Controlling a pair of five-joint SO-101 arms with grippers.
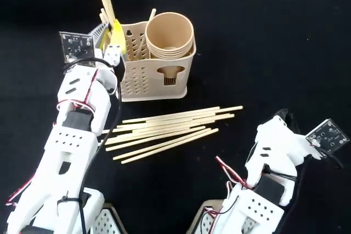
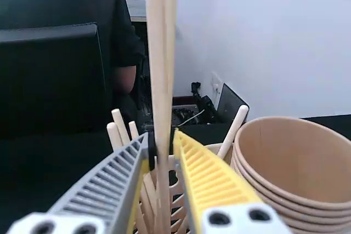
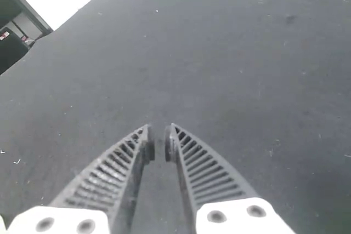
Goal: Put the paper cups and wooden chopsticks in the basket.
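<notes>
Wooden chopsticks (image 2: pixel 162 53) are in hand: our left gripper (image 2: pixel 160 147) is clamped on a small bundle of them, held almost upright over the narrow end of the basket (image 1: pixel 148 80). Their lower ends seem to dip into the compartment where other sticks (image 2: pixel 117 127) stand, just beside the stacked paper cups (image 1: pixel 170 34) that fill the wider compartment. We judge the cups part of the job done and this to be the drop-off step of one chopstick load. The next move calls for parting the fingers so the bundle slides down inside the wall. The gripper must then lift straight up, so that it neither tips the basket nor drags a stick out. More work waits, since a spread of loose chopsticks (image 1: pixel 170 127) lies flat on the black table (image 1: pixel 274 42) in front of the basket, apart from both grippers. Our right gripper (image 3: pixel 159 149) hangs over bare cloth with its fingers drawn nearly together, holding nothing.
</notes>
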